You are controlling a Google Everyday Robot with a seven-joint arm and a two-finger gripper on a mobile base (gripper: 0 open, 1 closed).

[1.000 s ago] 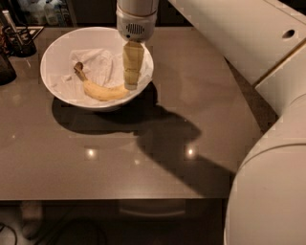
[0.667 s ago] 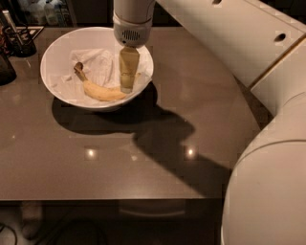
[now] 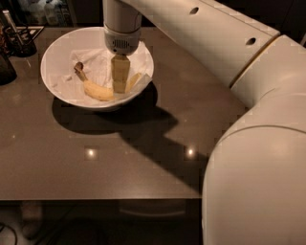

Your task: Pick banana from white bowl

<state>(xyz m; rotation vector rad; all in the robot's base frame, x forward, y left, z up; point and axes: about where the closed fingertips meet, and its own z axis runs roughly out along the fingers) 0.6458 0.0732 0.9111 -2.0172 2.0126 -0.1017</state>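
The curved yellow banana [image 3: 98, 91] lies in the wide white bowl [image 3: 60, 45] on the dark worktop [image 3: 143, 162], not yet lifted. The gripper [image 3: 120, 87] hangs low over its middle. I cannot tell if it is open or gripping.

Arm casing [image 3: 258, 182]: I see smooth, rounded cream-white shells.
Holes [image 3: 193, 10]: two small dark ovals on the upper link.
Seam [image 3: 253, 60]: thin tan line.
Wrist [image 3: 122, 24]: white cylinder, dotted grey grille [image 3: 122, 45].
Pincer [image 3: 120, 85]: tan, blocky, inside the white bowl [image 3: 52, 81].
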